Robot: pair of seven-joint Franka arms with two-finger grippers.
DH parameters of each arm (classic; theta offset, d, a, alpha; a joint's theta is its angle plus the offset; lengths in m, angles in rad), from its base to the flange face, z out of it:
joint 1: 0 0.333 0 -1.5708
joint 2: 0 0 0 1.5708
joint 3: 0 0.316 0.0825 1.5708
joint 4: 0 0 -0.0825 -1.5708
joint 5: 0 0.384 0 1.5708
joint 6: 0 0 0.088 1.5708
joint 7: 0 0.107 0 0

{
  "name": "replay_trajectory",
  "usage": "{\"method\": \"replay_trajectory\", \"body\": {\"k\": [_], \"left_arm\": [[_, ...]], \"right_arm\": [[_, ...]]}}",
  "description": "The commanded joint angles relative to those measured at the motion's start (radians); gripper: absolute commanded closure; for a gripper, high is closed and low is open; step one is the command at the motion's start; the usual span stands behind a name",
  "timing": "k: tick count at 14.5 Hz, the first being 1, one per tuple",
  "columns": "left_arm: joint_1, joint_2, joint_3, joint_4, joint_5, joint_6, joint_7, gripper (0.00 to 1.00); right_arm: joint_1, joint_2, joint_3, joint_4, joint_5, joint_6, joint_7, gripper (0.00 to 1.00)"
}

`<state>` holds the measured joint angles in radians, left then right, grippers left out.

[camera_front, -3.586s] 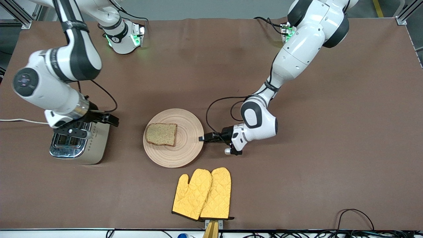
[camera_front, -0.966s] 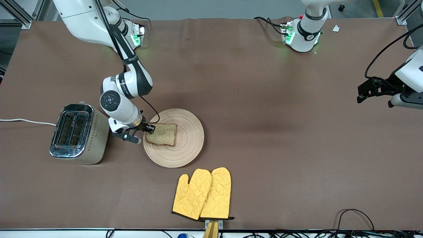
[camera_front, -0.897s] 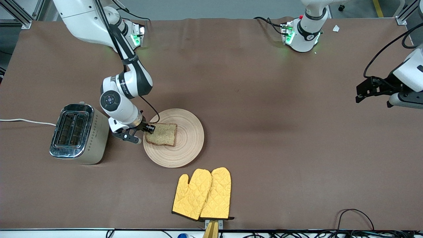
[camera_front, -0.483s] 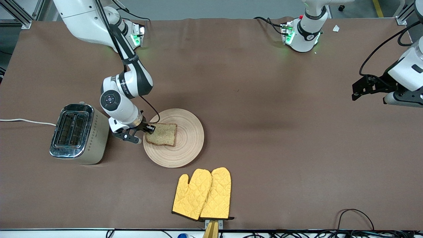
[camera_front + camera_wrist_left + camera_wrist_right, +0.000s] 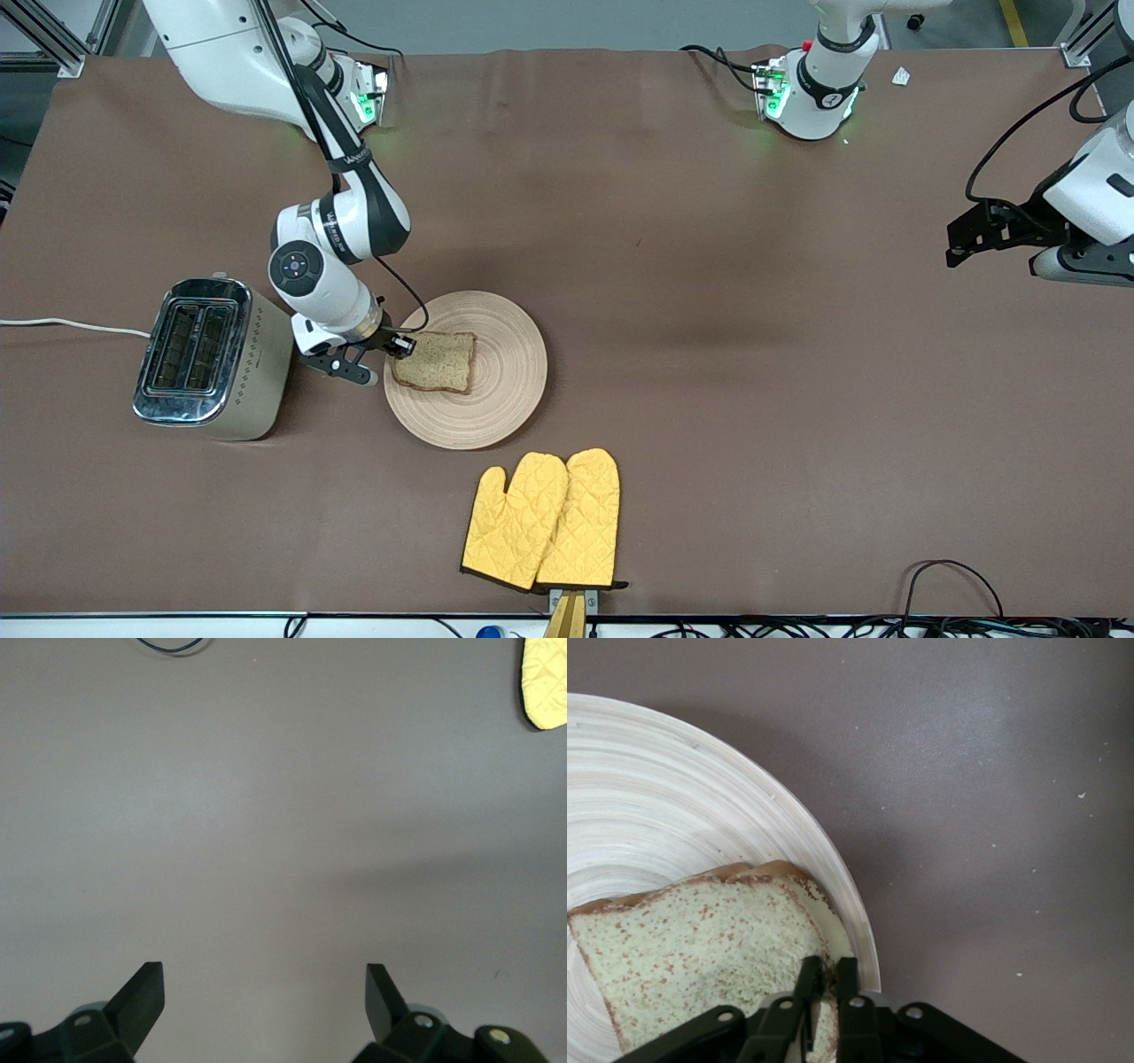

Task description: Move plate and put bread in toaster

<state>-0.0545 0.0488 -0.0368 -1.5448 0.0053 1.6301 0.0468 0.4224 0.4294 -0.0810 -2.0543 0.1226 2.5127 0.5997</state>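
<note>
The round beige plate (image 5: 496, 390) lies mid-table, and the brown speckled bread (image 5: 438, 361) lies on it at the side toward the toaster. The cream and chrome toaster (image 5: 213, 359) stands at the right arm's end of the table. My right gripper (image 5: 403, 346) is shut on the bread's edge at the plate's rim. In the right wrist view its fingertips (image 5: 843, 970) pinch the crust of the bread (image 5: 691, 957) over the plate (image 5: 656, 815). My left gripper (image 5: 961, 241) is open and empty, up over bare table at the left arm's end; the left wrist view shows its gripper (image 5: 264, 981) over bare cloth.
Yellow oven mitts (image 5: 545, 518) lie nearer the front camera than the plate. The toaster's white cord (image 5: 62, 325) runs off the table edge. Cables (image 5: 948, 576) lie at the front edge by the left arm's end.
The left arm has drawn away from the plate to its end of the table. The right arm came from the toaster to the bread and shut on its edge.
</note>
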Motion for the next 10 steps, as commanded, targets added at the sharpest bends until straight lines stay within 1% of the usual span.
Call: {"method": "replay_trajectory", "body": {"k": [1, 5, 7, 8, 10], "left_arm": [[-0.004, 0.005, 0.005, 0.019, 0.019, -0.023, -0.009, 0.00], [-0.005, 0.014, 0.006, 0.025, 0.005, -0.023, -0.019, 0.00], [-0.002, 0.017, 0.006, 0.055, 0.002, -0.023, -0.012, 0.00], [-0.002, 0.019, 0.008, 0.051, 0.002, -0.023, -0.012, 0.00], [-0.001, 0.017, 0.009, 0.051, 0.004, -0.026, -0.015, 0.00]], "right_arm": [[0.007, -0.001, -0.003, -0.017, 0.020, 0.021, 0.008, 0.93], [0.006, -0.003, -0.003, -0.012, 0.020, 0.011, 0.015, 1.00], [0.004, -0.005, -0.003, 0.000, 0.019, -0.003, 0.026, 1.00], [0.006, -0.008, -0.003, 0.028, 0.019, -0.037, 0.029, 1.00], [0.000, -0.020, -0.006, 0.098, 0.017, -0.171, 0.034, 1.00]]}}
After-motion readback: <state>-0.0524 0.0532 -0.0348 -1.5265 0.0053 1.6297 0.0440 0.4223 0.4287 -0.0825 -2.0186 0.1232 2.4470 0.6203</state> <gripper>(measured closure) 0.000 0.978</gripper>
